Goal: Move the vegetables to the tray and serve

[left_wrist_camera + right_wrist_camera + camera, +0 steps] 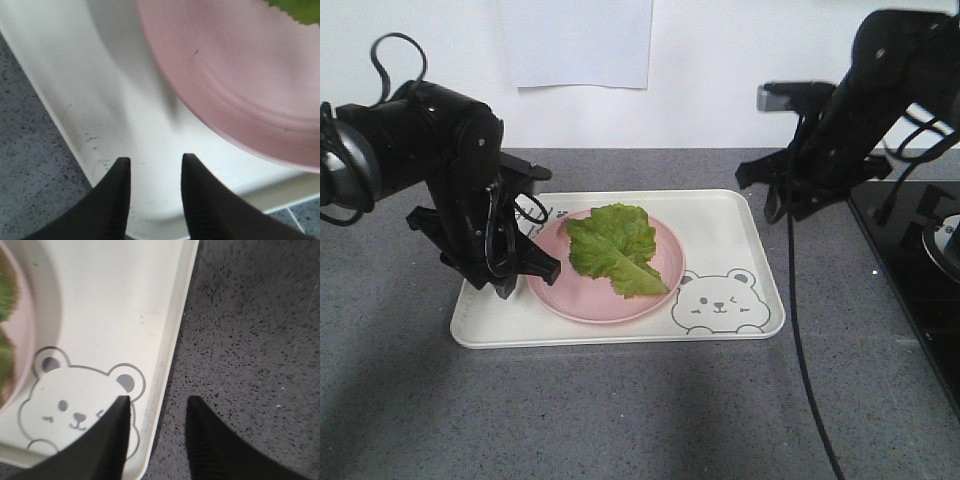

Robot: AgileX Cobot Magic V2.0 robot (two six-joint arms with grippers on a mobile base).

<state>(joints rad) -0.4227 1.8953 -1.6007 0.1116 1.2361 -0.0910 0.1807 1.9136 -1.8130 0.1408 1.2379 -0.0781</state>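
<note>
**Green leaf on pink plate, plate on tray, both grippers empty**

Green, crinkly lettuce leaf (613, 248), count one, lies on the round pink plate (582, 297), count one. The plate stands inside the cream-white tray (725, 226), count one, on its left half. A bear face (719, 302) is printed on the tray floor at the front right corner, clear of the plate. The tray rests on a grey speckled countertop (620, 410).

Left gripper (152, 172): positioned over the tray's left end, just beside the plate rim. Jaws are spread with a narrow gap; nothing sits between them. The plate edge lies between this gripper and the leaf.

Right gripper (157, 410): raised over the tray's right rim, straddling it, one finger above the bear print and the other above the countertop. Jaws are spread and hold nothing. It is well apart from the leaf.

Surroundings: one black cable (801, 350) hangs from the right arm and runs across the countertop to the front edge. One black glossy appliance surface (910, 270) occupies the far right. One white sheet of paper (578, 42) is fixed to the wall behind.
</note>
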